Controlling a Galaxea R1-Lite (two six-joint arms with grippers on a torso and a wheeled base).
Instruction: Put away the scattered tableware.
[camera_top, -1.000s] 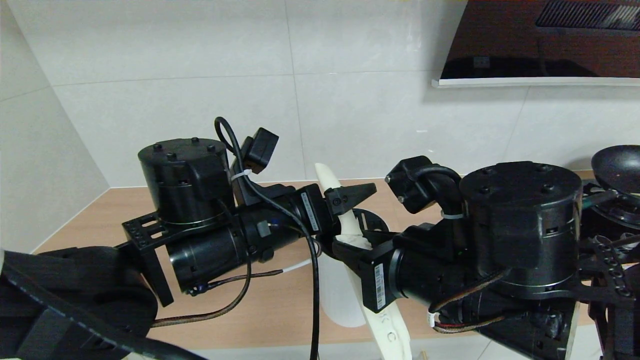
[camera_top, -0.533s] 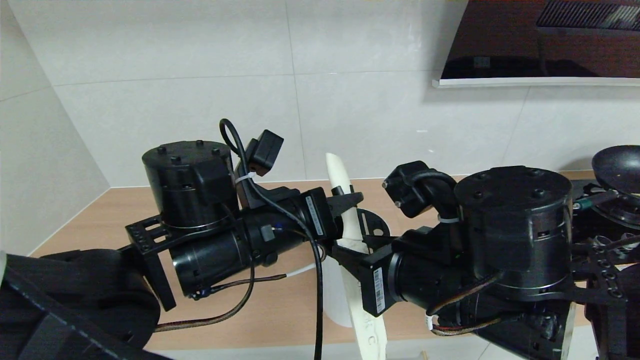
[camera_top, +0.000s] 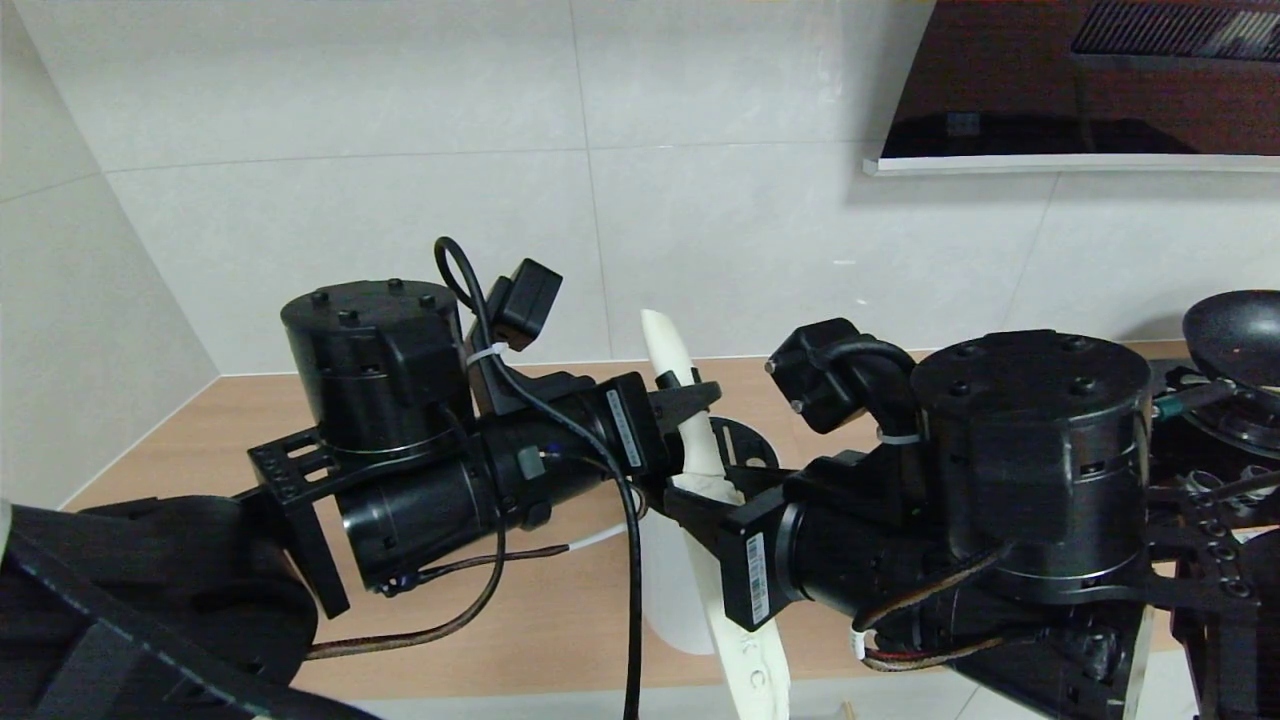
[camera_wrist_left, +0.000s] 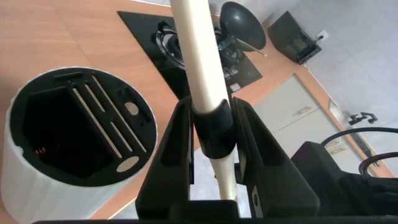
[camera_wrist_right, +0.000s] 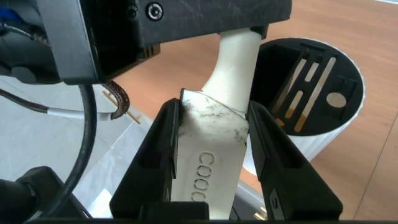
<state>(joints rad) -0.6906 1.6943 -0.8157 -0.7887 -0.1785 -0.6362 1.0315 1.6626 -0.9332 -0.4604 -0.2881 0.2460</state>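
A cream knife (camera_top: 690, 440) with a long handle hangs upright over the wooden counter, held by both grippers. My left gripper (camera_top: 690, 400) is shut on the handle (camera_wrist_left: 196, 56) at its black ring. My right gripper (camera_top: 715, 495) is shut lower down on the wide printed blade (camera_wrist_right: 208, 168). Just below and behind the knife stands a white round utensil holder (camera_top: 665, 590) with a black slotted insert (camera_wrist_left: 62, 124). The right wrist view shows the holder (camera_wrist_right: 323, 137) beside the blade, and the left gripper (camera_wrist_right: 186, 25) above my right gripper (camera_wrist_right: 214, 118).
A black wok (camera_top: 1235, 330) sits on a gas hob (camera_wrist_left: 161, 37) at the right end of the counter, under a dark range hood (camera_top: 1080, 90). Tiled wall runs behind. Bare counter (camera_top: 250, 420) lies to the left of the holder.
The left gripper's fingers have come in onto the knife handle. The knife has shifted slightly and stands a little more upright. The right gripper keeps its hold.
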